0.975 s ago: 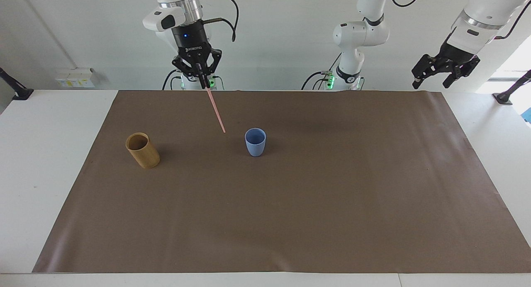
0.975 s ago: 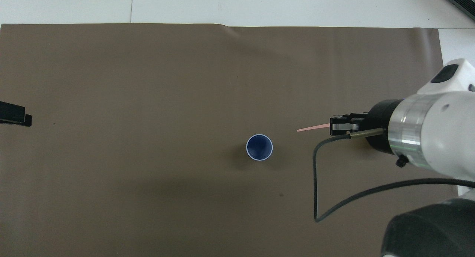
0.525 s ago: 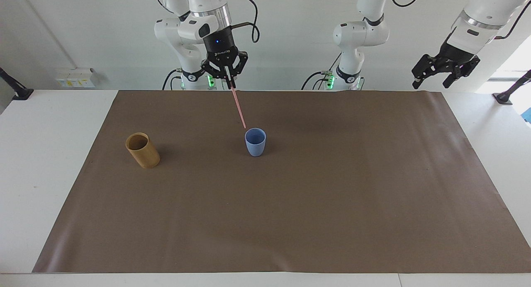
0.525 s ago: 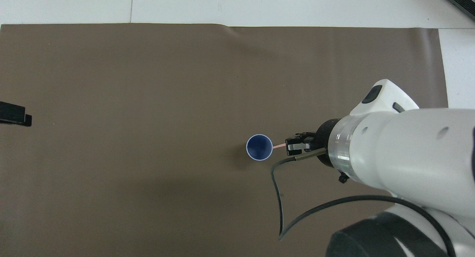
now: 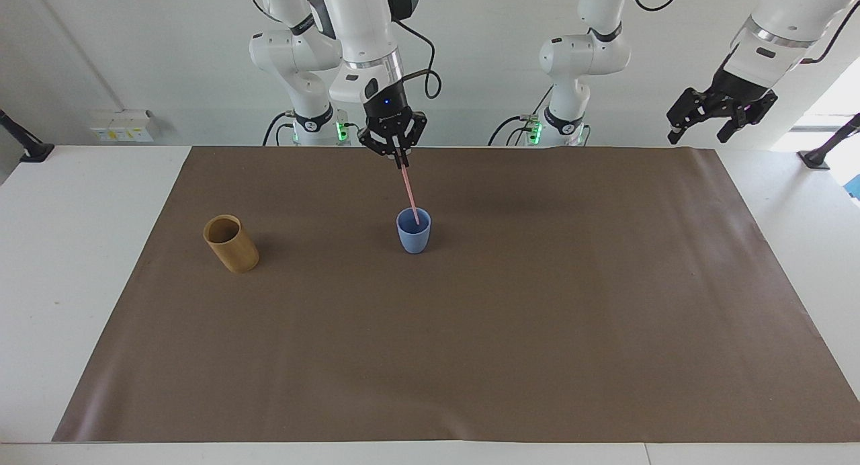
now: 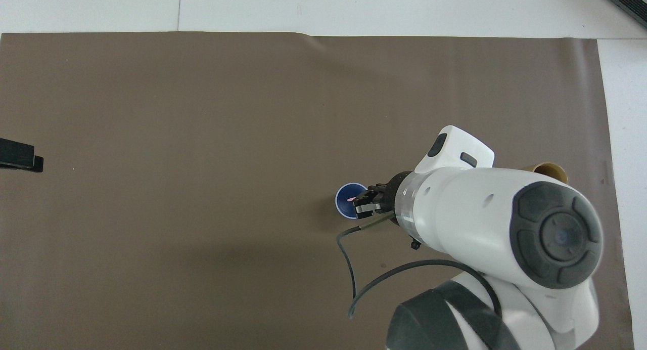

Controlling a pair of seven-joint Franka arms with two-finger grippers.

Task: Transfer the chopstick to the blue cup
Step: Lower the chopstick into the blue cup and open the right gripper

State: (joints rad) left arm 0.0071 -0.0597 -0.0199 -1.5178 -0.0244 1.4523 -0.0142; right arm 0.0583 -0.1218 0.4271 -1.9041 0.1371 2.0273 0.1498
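Brown paper (image 5: pixel 470 357) is seen spread over most of a white table (image 5: pixel 67 250), and 2 cups are stood on it. The blue cup (image 5: pixel 413 234) is placed upright about midway along the sheet, closer to the edge at the robots' end than to the edge away from them. The tan cup (image 5: pixel 230 243) is located toward the right arm's end of the sheet, well apart from the blue cup and at about the same distance from the robots; it appears slightly tilted in the facing view, and only part of its rim (image 6: pixel 551 169) is visible in the overhead view, the rest being covered by the right arm.

The right gripper (image 5: pixel 402 161) is held over the blue cup, on the side toward the robots. Its fingertips are pressed together on the upper end of the chopstick (image 5: pixel 410 193), which is gripped firmly. The chopstick is carried at a slight lean, and its lower end is seen inside the mouth of the blue cup. In the overhead view, a small pink tip (image 6: pixel 350 201) is visible within the cup's rim (image 6: pixel 343 188), just in front of the gripper (image 6: pixel 360 204). Whether the lower end touches the cup's bottom cannot be determined.

The left gripper (image 5: pixel 702 125) is held high above the sheet at the left arm's end, about midway between front and back. Its fingers are spread apart and nothing is held; the arm is waiting.
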